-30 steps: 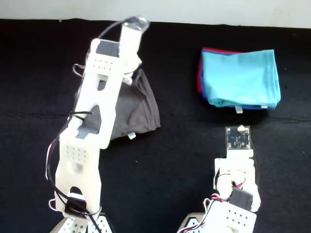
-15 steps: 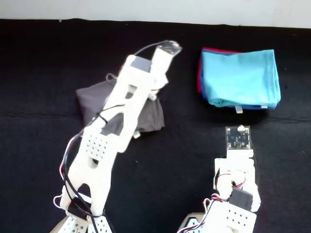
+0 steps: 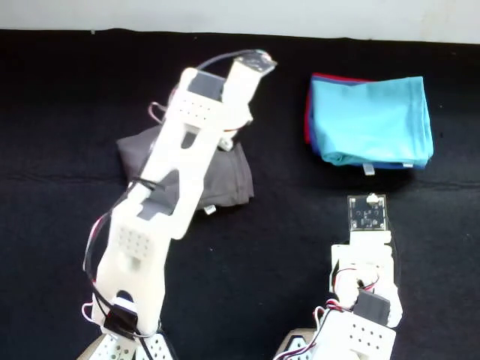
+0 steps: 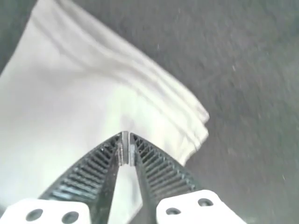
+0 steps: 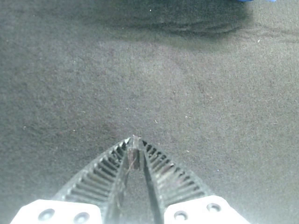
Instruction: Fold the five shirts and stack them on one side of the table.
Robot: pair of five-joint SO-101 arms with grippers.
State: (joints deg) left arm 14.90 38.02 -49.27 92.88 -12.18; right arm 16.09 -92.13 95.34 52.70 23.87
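Observation:
A folded grey shirt [image 3: 234, 180] lies flat on the black table left of centre, looking pale in the left wrist view [image 4: 70, 88]. The left arm [image 3: 187, 157] stretches over it from the near edge and hides its middle. My left gripper [image 4: 125, 150] hangs over the shirt's top, near its layered folded edge, fingers shut with no cloth bunched between them. At the back right sits a stack of folded shirts [image 3: 371, 120], cyan on top with blue and red edges showing under it. My right gripper [image 5: 134, 151] is shut over bare cloth near the front right.
The right arm [image 3: 364, 270] is drawn back at the near right edge. Black cloth covers the table [image 3: 300, 225], with open room between the grey shirt and the stack. A pale wall runs along the far edge [image 3: 337, 15].
The left arm swung from the left to the right over the grey shirt, then eased back slightly. The shirt's raised far part now lies flat. The right arm and the stack stayed still.

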